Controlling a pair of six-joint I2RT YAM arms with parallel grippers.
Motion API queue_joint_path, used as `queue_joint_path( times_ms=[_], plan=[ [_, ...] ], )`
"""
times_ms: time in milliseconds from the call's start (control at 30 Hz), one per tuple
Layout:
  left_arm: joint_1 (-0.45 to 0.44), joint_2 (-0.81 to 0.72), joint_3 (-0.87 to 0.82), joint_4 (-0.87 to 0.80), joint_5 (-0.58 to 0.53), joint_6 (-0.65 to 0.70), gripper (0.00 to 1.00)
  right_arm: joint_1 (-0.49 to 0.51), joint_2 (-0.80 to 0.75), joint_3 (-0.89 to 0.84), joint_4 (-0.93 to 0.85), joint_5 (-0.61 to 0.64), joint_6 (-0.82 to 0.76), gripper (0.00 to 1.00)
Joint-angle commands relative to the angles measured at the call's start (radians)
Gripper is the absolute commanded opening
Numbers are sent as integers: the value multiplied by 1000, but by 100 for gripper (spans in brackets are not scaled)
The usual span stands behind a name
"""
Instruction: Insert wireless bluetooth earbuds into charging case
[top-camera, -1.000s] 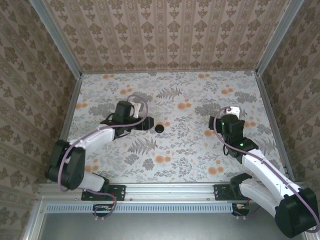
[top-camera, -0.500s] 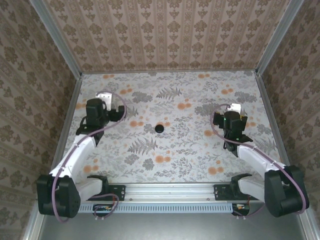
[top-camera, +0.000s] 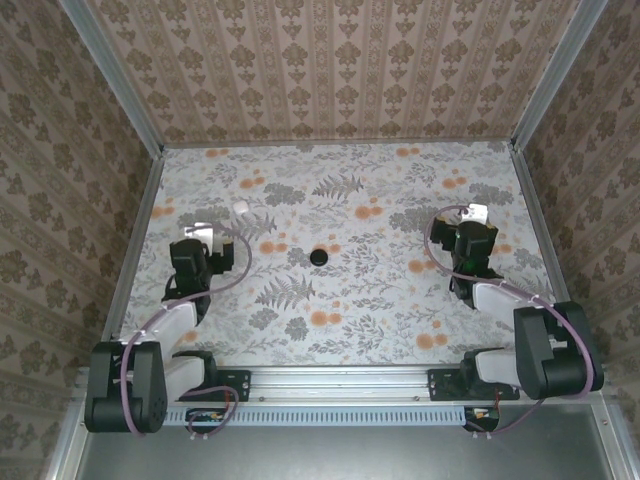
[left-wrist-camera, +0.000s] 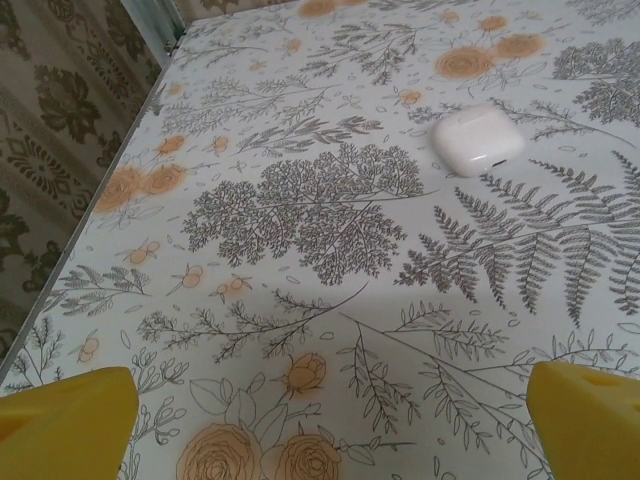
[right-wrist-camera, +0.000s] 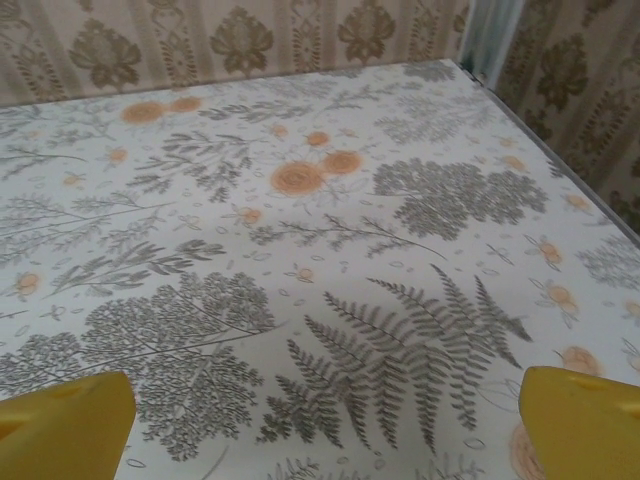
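My left gripper (left-wrist-camera: 332, 412) stands wide apart and empty. Its yellow fingertips (left-wrist-camera: 68, 420) sit at the two lower corners of the wrist view, with bare floral tabletop (left-wrist-camera: 300, 260) between them. The white charging case (left-wrist-camera: 478, 139) lies ahead of it and to the right, flat on the tabletop and touched by nothing. It looks shut, though I can't make out a lid seam. From above, the case sits in the left half of the tabletop, towards the far side.

A round black disc lies near the middle, well apart from the case and from both grippers. I can see no earbuds lying loose.

My right gripper (right-wrist-camera: 325, 410) is likewise spread open with nothing in it, over printed ferns on the right side.

I judge that everything lies free because no pick is under way. The case is out in the open where I can get at its lid, and the black disc is central where either arm could reach it. The inserting itself looks done.

Both arms are folded, with elbows low by their bases at the near edge and forearms running towards the far wall. The left arm is close to the left side and the right arm nearer the right. Each wrist is held low, looking forward across the tabletop at a shallow angle.
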Motion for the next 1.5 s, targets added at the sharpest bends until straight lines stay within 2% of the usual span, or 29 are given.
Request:
queue_joint_path(
  times_ms=[0,300,333,467,600,633,733,1467],
  plan=[
    [15,11,-41,187,-4,31,100,-3,33,-20,131,-59,-38,100],
    [25,190,-53,489,109,2,100,-8,249,-27,356,-79,-53,100],
    [24,217,-48,509,125,3,100,-9,231,-15,298,-82,-44,100],
    [6,367,-13,598,155,33,100,-20,234,-9,295,-101,-40,100],
    [-12,438,49,556,73,31,100,-19,231,-10,294,-101,-41,100],
    [-5,432,72,497,64,10,100,-19,234,-10,297,-99,-41,100],
    [60,431,120,398,156,-40,100,-19,233,-11,296,-101,-41,100],
    [56,431,119,403,147,-33,100,-16,235,-5,291,-104,-49,100]
  ],
)
